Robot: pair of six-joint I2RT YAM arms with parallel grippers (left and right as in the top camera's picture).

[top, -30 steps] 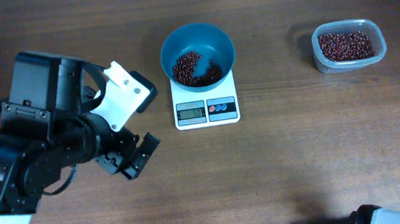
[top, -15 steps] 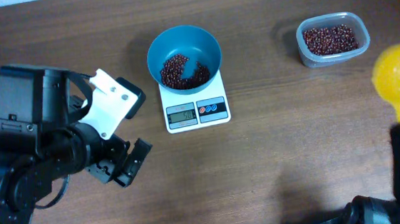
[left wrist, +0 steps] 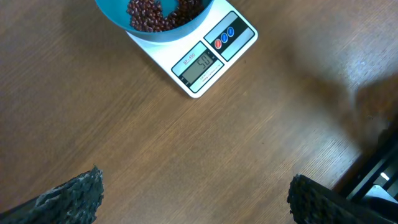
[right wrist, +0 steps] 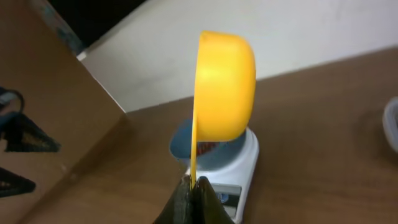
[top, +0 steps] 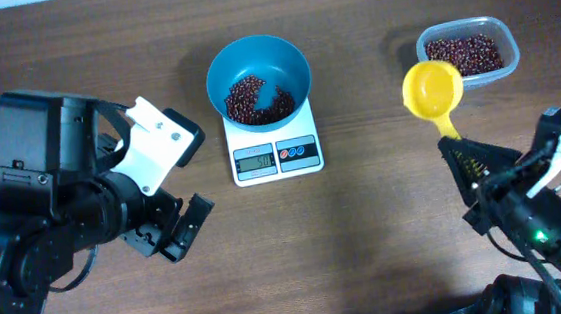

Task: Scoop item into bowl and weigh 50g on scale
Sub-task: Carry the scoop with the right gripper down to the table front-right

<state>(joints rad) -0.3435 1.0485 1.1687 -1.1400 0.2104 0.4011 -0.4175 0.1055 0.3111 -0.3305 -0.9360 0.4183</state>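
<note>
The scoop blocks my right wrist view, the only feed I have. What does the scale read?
Observer: In the left wrist view the scale shows what looks like 50.
Operator: Anything in the scoop?
Observer: Overhead, the scoop looks empty, plain yellow inside.
Operator: And the left fingers?
Observer: The left fingers are spread wide above the table, apart from the scale.
</note>
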